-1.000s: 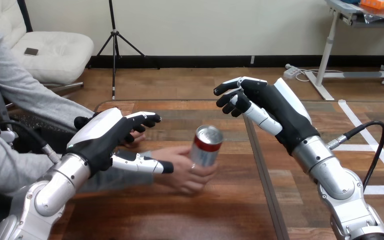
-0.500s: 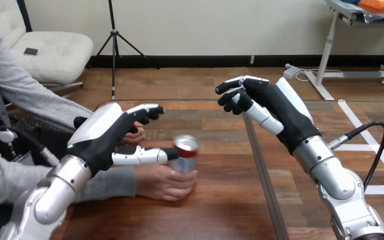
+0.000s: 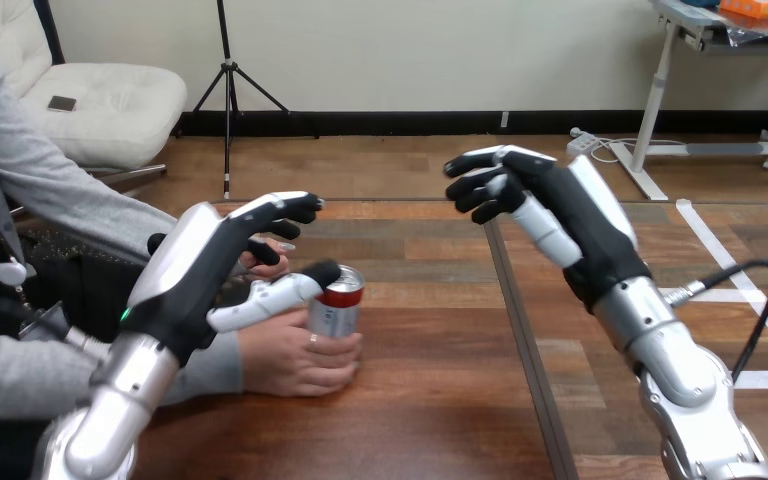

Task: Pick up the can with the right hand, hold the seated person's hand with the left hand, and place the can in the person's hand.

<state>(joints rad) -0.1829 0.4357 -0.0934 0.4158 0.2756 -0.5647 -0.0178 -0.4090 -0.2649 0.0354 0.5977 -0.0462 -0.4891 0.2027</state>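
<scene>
The person's hand (image 3: 290, 360) wraps the silver-and-red metal can (image 3: 338, 308); I'd draw my open, empty left hand (image 3: 195, 265) toward seven o'clock; right hand (image 3: 560, 210) loose, empty.

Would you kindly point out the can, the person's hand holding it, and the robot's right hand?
can (image 3: 335, 314): head view, on its silver side wall.
person's hand (image 3: 282, 352): head view, on its back.
right hand (image 3: 568, 220): head view, on its black palm side.
</scene>
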